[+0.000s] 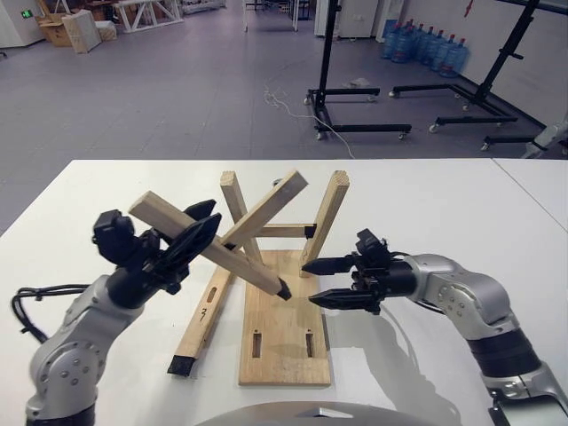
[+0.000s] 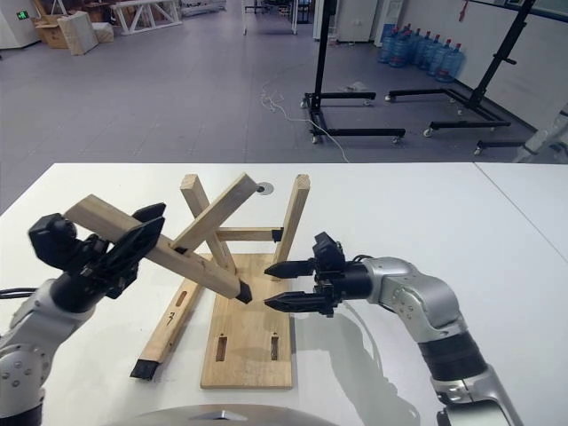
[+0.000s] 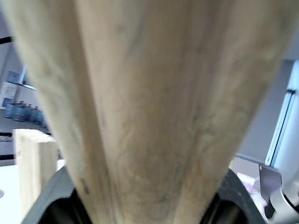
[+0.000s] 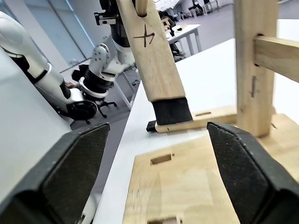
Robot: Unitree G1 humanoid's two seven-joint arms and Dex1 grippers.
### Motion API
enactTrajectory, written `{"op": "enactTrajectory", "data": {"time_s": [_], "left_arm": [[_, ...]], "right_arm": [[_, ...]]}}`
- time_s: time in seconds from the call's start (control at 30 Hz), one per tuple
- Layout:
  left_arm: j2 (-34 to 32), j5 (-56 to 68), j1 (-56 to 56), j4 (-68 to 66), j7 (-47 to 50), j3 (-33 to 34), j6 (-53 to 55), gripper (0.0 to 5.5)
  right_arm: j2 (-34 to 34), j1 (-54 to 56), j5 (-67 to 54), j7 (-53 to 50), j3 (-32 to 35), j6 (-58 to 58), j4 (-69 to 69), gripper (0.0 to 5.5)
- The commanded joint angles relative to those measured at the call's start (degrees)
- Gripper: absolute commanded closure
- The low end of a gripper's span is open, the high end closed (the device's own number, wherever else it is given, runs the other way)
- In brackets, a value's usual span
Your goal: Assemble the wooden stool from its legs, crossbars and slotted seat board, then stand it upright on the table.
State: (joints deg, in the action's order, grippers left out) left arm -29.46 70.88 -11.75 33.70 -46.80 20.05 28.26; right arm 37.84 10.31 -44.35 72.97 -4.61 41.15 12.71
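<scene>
The left gripper (image 1: pixel 191 238) clamps a raised, tilted leg (image 1: pixel 253 272), its black-capped tip over the seat board (image 1: pixel 284 346) lying flat mid-table (image 1: pixel 426 204). The right gripper (image 1: pixel 308 283) hovers, jaws wide, at 3 o'clock of that tip. Whether the leg touches the upright frame (image 1: pixel 324 213) behind is seemingly hidden.

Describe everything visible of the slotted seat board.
The seat board is a pale wooden rectangle lying flat on the white table, long side running away from the robot. Two small slots show at its near end. Two legs joined by a crossbar rise from its far end. Another leg lies beside its left edge. The open right gripper hovers above it.
</scene>
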Motion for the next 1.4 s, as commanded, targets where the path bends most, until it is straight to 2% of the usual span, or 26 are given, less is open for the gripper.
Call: {"op": "enactTrajectory", "data": {"time_s": [0.03, 0.37, 0.67, 0.93, 1.07, 1.4], "left_arm": [[-5.5, 1.5, -3.1, 1.6, -4.2, 1.8, 3.6, 3.45], [-12.3, -8.0, -0.9, 0.9, -7.8, -5.2, 6.7, 3.45], [-12.3, -13.5, 3.7, -2.6, -8.4, -10.8, 6.5, 3.46], [-12.5, -6.3, 6.3, -0.4, -8.4, -6.7, 7.9, 3.46], [-12.5, -6.3, 7.9, -1.1, -8.3, -7.5, 8.7, 3.46], [-11.4, -16.4, 10.7, -4.2, -9.1, -17.8, 8.4, 3.46]], "right_arm": [[4.0, -0.4, -1.0, 0.9, 4.0, 0.6, 0.0, 1.67], [5.6, -0.2, 1.4, 0.2, 5.1, -0.9, -3.8, 1.67], [5.4, 1.3, 2.3, -0.1, 4.9, -0.8, -5.5, 1.67], [5.2, 1.7, 2.6, -0.2, 4.4, -0.5, -6.2, 1.67], [4.9, 2.1, 3.1, -0.3, 3.7, -0.7, -6.8, 1.67], [3.0, 4.5, 4.6, -1.9, 3.5, -1.5, -9.0, 1.67]]}}
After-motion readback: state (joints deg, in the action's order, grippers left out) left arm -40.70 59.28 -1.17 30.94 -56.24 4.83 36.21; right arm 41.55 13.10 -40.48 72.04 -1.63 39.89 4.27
